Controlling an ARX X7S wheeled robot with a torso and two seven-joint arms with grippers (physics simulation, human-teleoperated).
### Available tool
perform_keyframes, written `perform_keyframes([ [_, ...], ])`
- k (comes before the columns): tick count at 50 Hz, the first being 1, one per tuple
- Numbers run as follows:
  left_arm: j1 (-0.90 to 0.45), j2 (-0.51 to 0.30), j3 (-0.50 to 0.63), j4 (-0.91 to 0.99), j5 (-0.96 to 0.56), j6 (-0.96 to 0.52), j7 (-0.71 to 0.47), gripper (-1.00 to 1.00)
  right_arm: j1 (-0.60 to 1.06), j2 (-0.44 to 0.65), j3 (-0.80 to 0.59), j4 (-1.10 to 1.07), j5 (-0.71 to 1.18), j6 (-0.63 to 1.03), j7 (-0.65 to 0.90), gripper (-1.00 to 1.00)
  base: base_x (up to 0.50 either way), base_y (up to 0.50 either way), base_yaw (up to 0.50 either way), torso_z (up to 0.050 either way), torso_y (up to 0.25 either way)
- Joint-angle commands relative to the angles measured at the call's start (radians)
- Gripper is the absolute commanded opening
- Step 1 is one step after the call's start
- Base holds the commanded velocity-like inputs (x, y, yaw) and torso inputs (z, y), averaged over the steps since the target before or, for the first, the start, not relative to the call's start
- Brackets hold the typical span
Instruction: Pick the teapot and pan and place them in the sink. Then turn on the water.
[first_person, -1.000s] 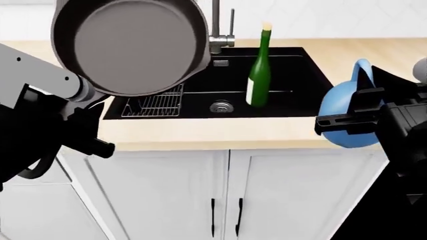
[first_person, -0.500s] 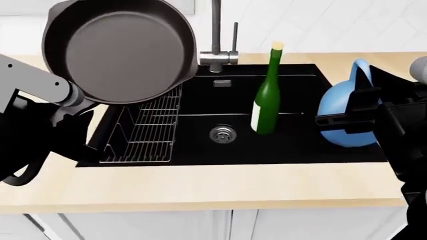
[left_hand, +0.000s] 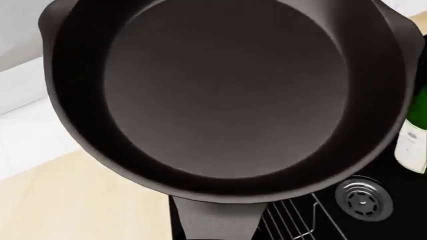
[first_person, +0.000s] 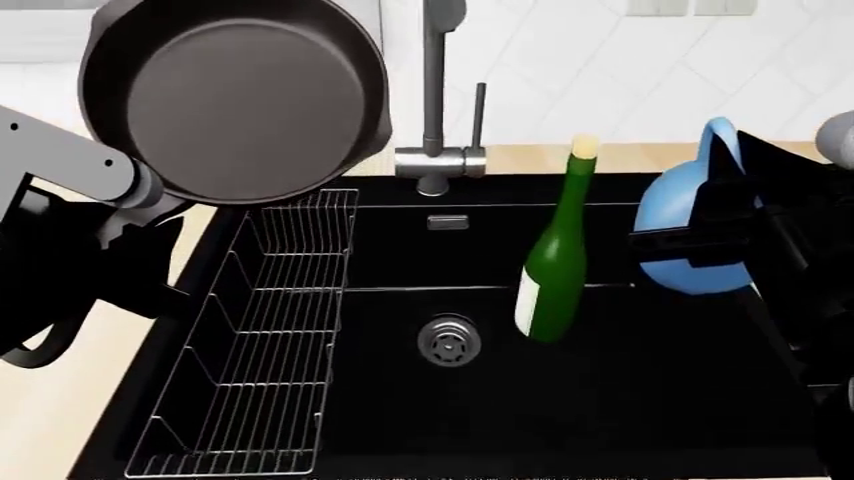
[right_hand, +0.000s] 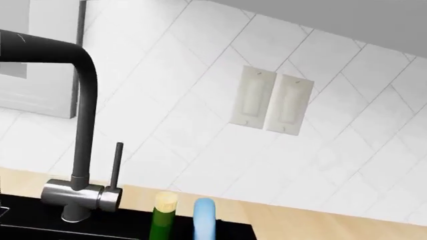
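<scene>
In the head view the left arm holds the pan (first_person: 238, 100) up in the air at about 10 o'clock, tilted so its grey inner base faces the camera, above the left end of the sink (first_person: 627, 400) and the wire rack (first_person: 260, 340). The pan's handle runs down toward the left gripper (first_person: 147, 235), whose claw looks clamped on it, though the fingers themselves are mostly hidden behind the pan. In the left wrist view the pan (left_hand: 227, 95) fills nearly the whole picture, with the drain (left_hand: 363, 198) and a strip of the bottle (left_hand: 415, 135) showing past its rim. At 3 o'clock the right gripper (first_person: 727, 235) pinches the teapot (first_person: 681, 250), which hangs over the right edge of the sink, off any surface. The green bottle (first_person: 557, 270) stands upright inside the basin, just right of the drain (first_person: 447, 340). The faucet (first_person: 434, 110) rises at 12 o'clock with its lever (first_person: 479, 115) upright beside it; no stream shows. The right wrist view shows the faucet (right_hand: 80, 125), the bottle top (right_hand: 164, 207), a blue arc of the teapot's handle (right_hand: 204, 217) and wall switches (right_hand: 270, 102).
</scene>
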Motion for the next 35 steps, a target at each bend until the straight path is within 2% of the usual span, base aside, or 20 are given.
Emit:
perform_keyframes([
  [1, -0.011, -0.004, -0.016, 0.001, 0.026, 0.007, -0.001, -1.0, 0.017, 0.002, 0.023, -0.002, -0.029, 0.002, 0.004, -1.0, -0.01, -0.48, 0.0, 0.0, 0.0],
  [18, -0.005, -0.008, -0.017, 0.004, 0.031, 0.013, 0.004, -1.0, 0.014, 0.002, 0.019, -0.002, -0.035, -0.001, 0.002, -1.0, -0.01, -0.46, 0.0, 0.001, 0.004],
  [35, 0.003, -0.007, -0.016, 0.011, 0.03, 0.02, 0.006, -1.0, -0.005, 0.005, 0.024, -0.005, -0.046, -0.014, -0.004, -1.0, 0.0, -0.01, 0.0, 0.001, 0.002],
])
